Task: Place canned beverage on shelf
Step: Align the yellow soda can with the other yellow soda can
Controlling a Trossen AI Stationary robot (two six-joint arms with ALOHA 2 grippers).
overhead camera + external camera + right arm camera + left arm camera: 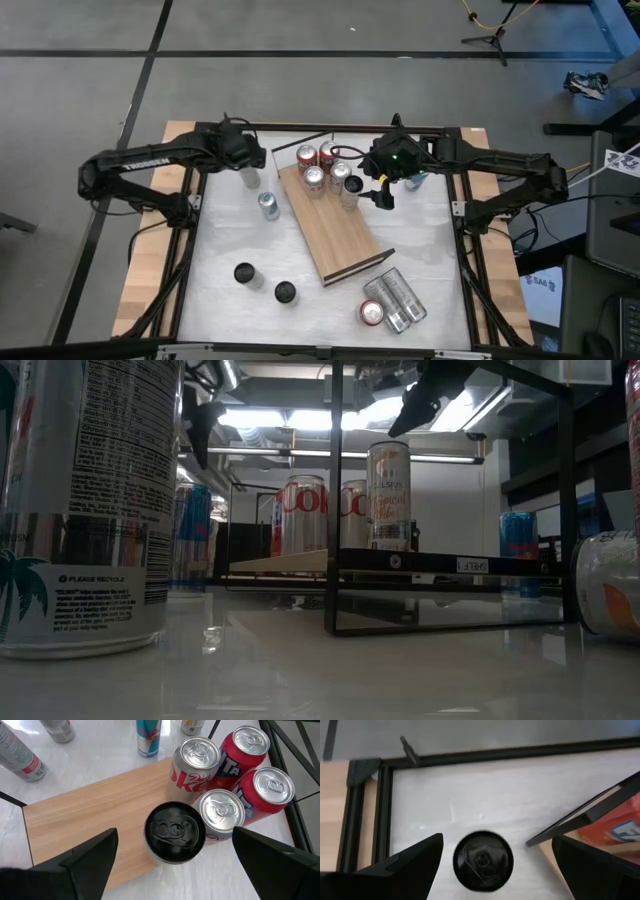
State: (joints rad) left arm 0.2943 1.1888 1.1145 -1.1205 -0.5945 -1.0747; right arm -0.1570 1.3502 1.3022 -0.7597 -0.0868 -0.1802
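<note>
My right gripper hangs directly over the black-topped can standing on the shelf, jaws spread wide on either side of it and holding nothing. That can stands upright on the wood, right beside a silver-topped can and near the red cans at the railed end, so I judge this placement done and my right arm is at the release step; what it needs next is a straight lift clear, without nudging the neighbours packed close around it. My left gripper is also wide and empty, poised above another dark-topped can that stands on the white surface just beside the shelf's corner. I judge that one next: come down squarely around it and close before lifting.
</note>
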